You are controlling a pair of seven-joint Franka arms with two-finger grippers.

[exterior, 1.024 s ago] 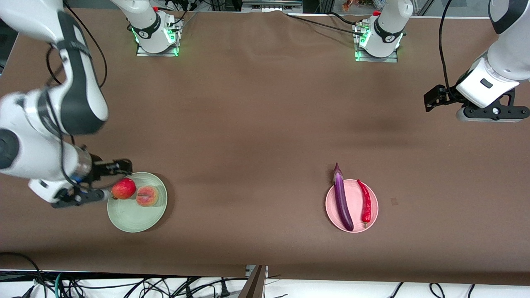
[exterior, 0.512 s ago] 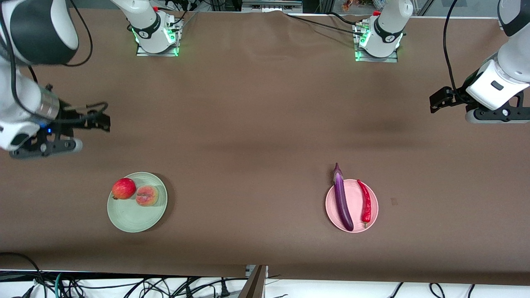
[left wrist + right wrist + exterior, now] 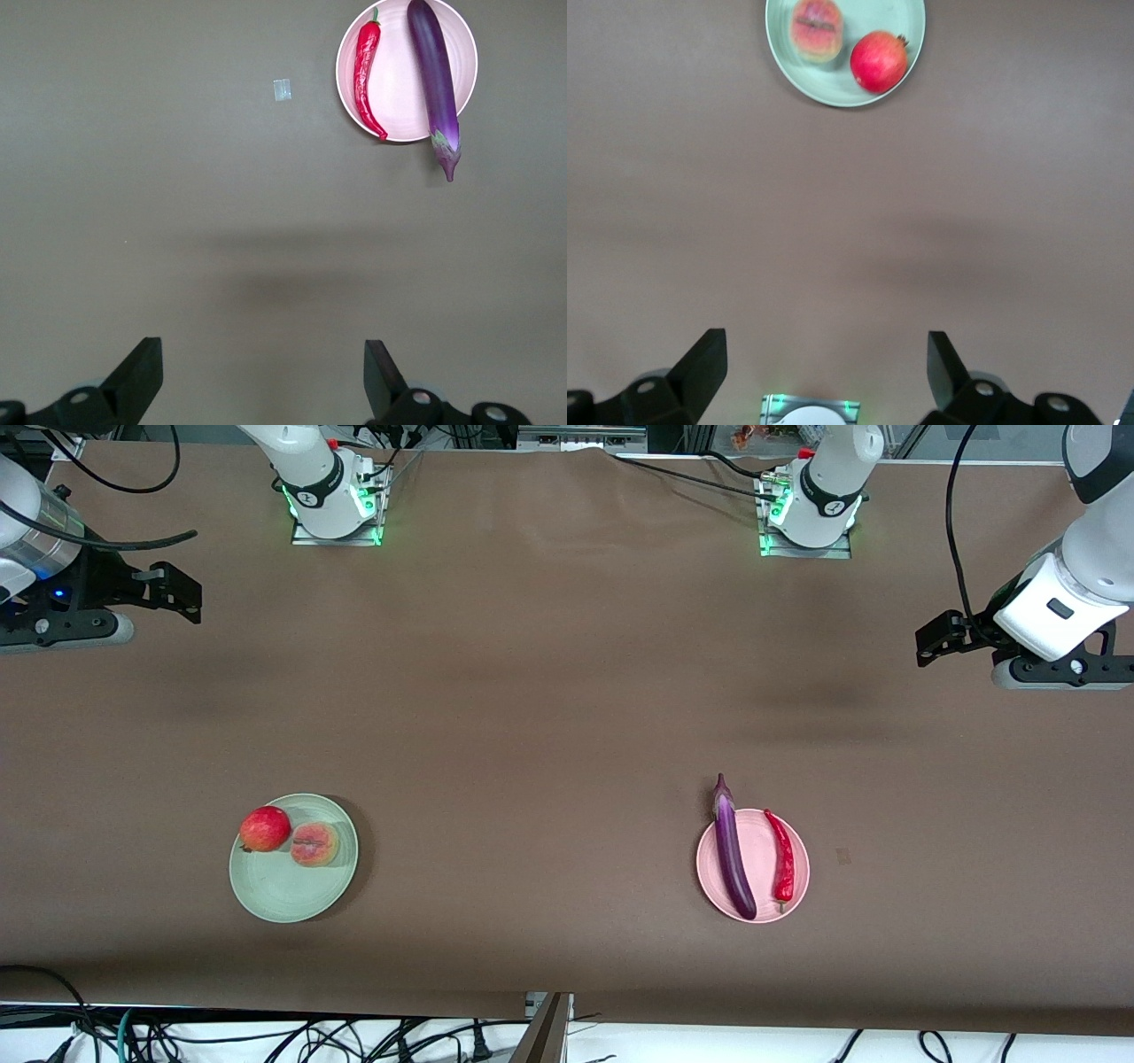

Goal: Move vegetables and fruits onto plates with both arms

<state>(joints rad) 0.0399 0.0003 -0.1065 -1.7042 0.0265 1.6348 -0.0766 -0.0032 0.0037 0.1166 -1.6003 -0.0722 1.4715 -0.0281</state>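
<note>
Brown cloth covers the table [image 3: 549, 691], and all four pieces of produce already lie on plates, so the sorting looks finished. The right gripper [image 3: 182, 589] hangs wide open and empty over bare cloth at the right arm's end of the table, well apart from the green plate [image 3: 292, 890]; seen from its own wrist, the fingers [image 3: 700, 363] stand spread with that plate far ahead of them. On it the red fruit [image 3: 265, 828] and the peach [image 3: 314, 844] sit close together, likely grouped as the fruits. The left gripper [image 3: 930, 642] is equally wide and empty, up over bare cloth at the left arm's end, well away from the pink plate [image 3: 797, 886].

Lying on that plate, the eggplant [image 3: 733, 850] has its long axis running roughly toward the robots' bases, its darker cap overhanging the rim on the base side because it is longer than the plate. Just beside it, apart, the chili pepper [image 3: 781, 855] lies nearly parallel and fits inside the rim. Both arms appear parked clear of the plates.
</note>
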